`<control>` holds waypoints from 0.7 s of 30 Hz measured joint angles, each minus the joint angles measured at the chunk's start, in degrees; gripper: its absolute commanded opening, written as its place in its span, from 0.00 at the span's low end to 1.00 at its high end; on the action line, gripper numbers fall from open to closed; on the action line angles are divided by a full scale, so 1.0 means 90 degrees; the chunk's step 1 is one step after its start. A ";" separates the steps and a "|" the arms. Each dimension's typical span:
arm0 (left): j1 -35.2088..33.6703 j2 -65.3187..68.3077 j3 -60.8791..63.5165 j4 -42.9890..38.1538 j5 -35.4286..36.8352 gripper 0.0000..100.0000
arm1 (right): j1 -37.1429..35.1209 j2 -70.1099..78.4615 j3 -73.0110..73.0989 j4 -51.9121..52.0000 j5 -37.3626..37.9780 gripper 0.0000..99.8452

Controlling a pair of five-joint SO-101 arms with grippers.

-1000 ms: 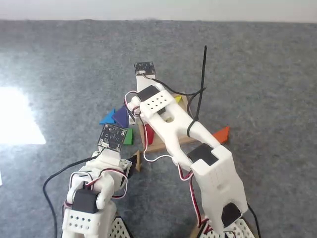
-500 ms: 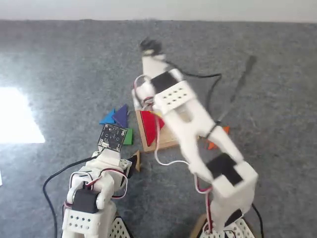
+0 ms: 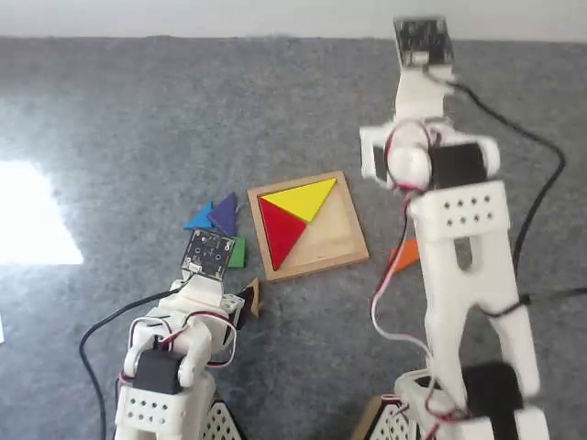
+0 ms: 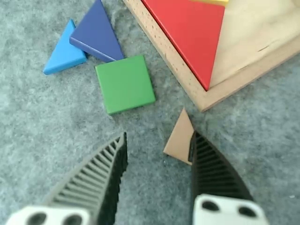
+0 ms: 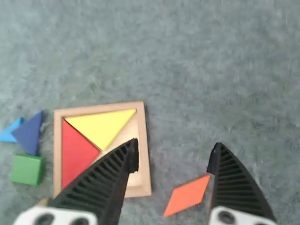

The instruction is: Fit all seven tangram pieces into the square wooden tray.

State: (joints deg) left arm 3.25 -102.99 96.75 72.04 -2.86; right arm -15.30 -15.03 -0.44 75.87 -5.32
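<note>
The tray (image 3: 332,236) holds yellow triangle (image 3: 298,199) and red triangle (image 3: 280,231); five more lie outside, tan triangle (image 4: 180,138) beside the left fingers (image 4: 104,174); these and the right fingers (image 5: 108,183) gape, empty.

Even light (bright glare patch (image 3: 27,215))

Orange piece (image 3: 407,250) (high view) partly hidden

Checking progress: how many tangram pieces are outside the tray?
5. Light blue triangle, dark blue triangle and green square clustered left of the tray; tan triangle off its near corner, by the left gripper; orange parallelogram on its right. None seems fully hidden.
</note>
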 measured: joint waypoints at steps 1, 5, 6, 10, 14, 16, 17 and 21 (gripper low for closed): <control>0.0000 0.0000 0.0000 0.0000 0.0000 0.21 | 0.0039 -0.0215 0.0527 -0.0283 0.0039 0.24; 0.0000 0.0000 0.0000 0.0000 0.0000 0.21 | 0.0322 -0.0742 0.3106 -0.1973 0.0166 0.24; 0.0000 0.0000 0.0000 0.0000 0.0000 0.21 | 0.0400 -0.0762 0.3712 -0.2393 0.0186 0.24; 0.0000 0.0000 0.0000 0.0000 0.0000 0.21 | 0.0479 -0.0762 0.4904 -0.2706 -0.0107 0.24; 0.0000 0.0000 0.0000 0.0000 0.0000 0.21 | 0.0459 -0.0400 0.5021 -0.2471 -0.0811 0.24; 0.0000 0.0000 0.0000 0.0000 0.0000 0.21 | 0.0469 -0.0088 0.5021 -0.2471 -0.1006 0.24; 0.0000 0.0000 0.0000 0.0000 0.0000 0.21 | 0.0469 0.0078 0.5021 -0.2471 -0.1035 0.24; 0.0000 0.0000 0.0000 0.0000 0.0000 0.21 | 0.0449 0.0625 0.5021 -0.2471 -0.1074 0.24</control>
State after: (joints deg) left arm 3.25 -102.99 96.75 72.04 -2.86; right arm -11.25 -9.41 44.75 53.63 -14.99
